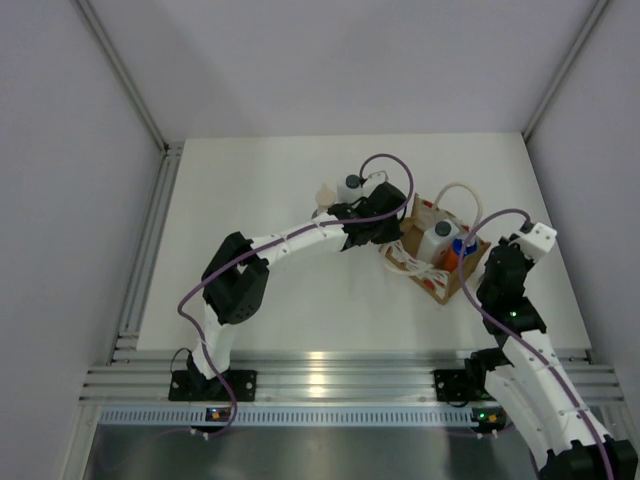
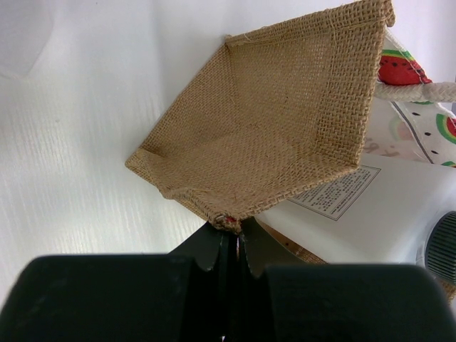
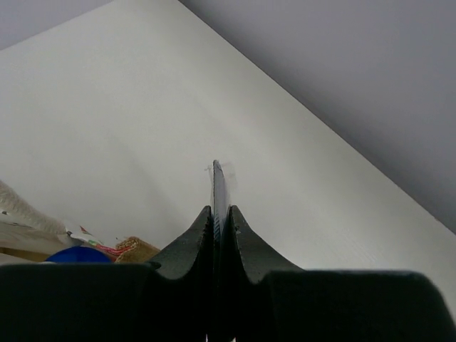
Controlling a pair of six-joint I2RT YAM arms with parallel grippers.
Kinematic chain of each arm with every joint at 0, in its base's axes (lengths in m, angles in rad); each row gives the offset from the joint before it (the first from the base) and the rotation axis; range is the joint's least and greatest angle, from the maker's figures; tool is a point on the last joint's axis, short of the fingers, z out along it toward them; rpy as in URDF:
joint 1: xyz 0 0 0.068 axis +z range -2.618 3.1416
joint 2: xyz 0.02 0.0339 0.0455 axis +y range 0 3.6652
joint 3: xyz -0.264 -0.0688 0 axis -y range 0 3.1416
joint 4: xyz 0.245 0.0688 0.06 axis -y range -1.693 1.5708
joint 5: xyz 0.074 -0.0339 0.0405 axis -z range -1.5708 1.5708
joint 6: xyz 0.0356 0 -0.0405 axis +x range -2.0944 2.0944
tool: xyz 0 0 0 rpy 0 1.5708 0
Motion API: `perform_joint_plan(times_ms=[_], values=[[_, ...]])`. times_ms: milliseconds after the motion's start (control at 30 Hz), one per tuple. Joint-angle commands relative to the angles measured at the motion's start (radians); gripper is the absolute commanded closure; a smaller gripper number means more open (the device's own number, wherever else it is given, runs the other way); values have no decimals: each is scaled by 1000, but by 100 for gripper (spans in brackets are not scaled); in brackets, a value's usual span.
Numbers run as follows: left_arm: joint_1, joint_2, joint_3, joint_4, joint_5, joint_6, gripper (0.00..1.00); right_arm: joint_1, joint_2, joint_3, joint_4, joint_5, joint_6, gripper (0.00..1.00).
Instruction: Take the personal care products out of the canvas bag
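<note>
Two of the four bottles stand outside the canvas bag (image 1: 428,282), on the table (image 1: 280,310) just behind the left wrist: the grey-green bottle (image 1: 323,197) with the beige pump top and, close beside it, a white bottle (image 1: 352,186) with a dark cap. Two are left inside the bag: the second white bottle (image 1: 438,240) and, next to it, the short orange bottle (image 1: 452,258) with the blue cap. I cannot tell if these two are upright or leaning. So I judge the task to be about half done. The left gripper (image 2: 229,235) has its jaws pressed together on a corner of the bag's rim, pinching the rough cloth, and in its wrist view the mouth of the bag is open with the printed label of the second white bottle just beside the fabric. The right gripper (image 3: 219,214) is near the right side of the bag, jaws closed on a thin grey thing. It seems not to touch the bag. A cream rope handle (image 1: 455,195) loops over the far side. The table is plain white and matte, and the bag sits right of its centre. Pale grey walls (image 1: 330,70) close the space on three sides, and a metal rail (image 1: 330,378) runs along the near edge, where the arm bases are fixed.
</note>
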Motion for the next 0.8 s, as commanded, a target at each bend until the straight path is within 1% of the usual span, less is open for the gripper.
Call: perform_joint_plan(times_ms=[0,33,67,100,133,167,267,333,433,567,667,700,767], values=[[6,-19,-9,32,-4,-6,100,-16,-37,-25,87,25,44,100],[6,-19,-9,33,-4,-6,100,-18,-57,-25,40,20,59,100],[6,-15,-7,32,-4,-7,100,-18,-67,-27,33,17,65,100],[6,-15,-6,33,-2,-6,100,-18,-78,-28,27,22,71,87],[6,-14,-4,33,-2,-6,100,-16,-98,-27,10,23,80,82],[6,-12,-3,32,-1,-3,100,-15,-104,-19,4,19,79,71],[6,-12,-4,32,-2,1,100,-18,-109,37,-54,16,76,54],[6,-9,-4,32,-2,4,100,-16,-86,76,-88,11,70,51],[6,-9,-6,32,1,7,100,-16,-57,183,-161,-18,71,49],[6,-9,-7,32,2,25,100,-16,-37,294,-240,-134,51,48],[6,-15,-7,30,-1,37,100,-16,15,395,-321,-301,7,48],[6,-18,-7,30,-1,40,100,-18,52,418,-362,-408,-11,48],[6,-23,-7,30,-1,47,100,-16,95,478,-408,-522,-31,48]])
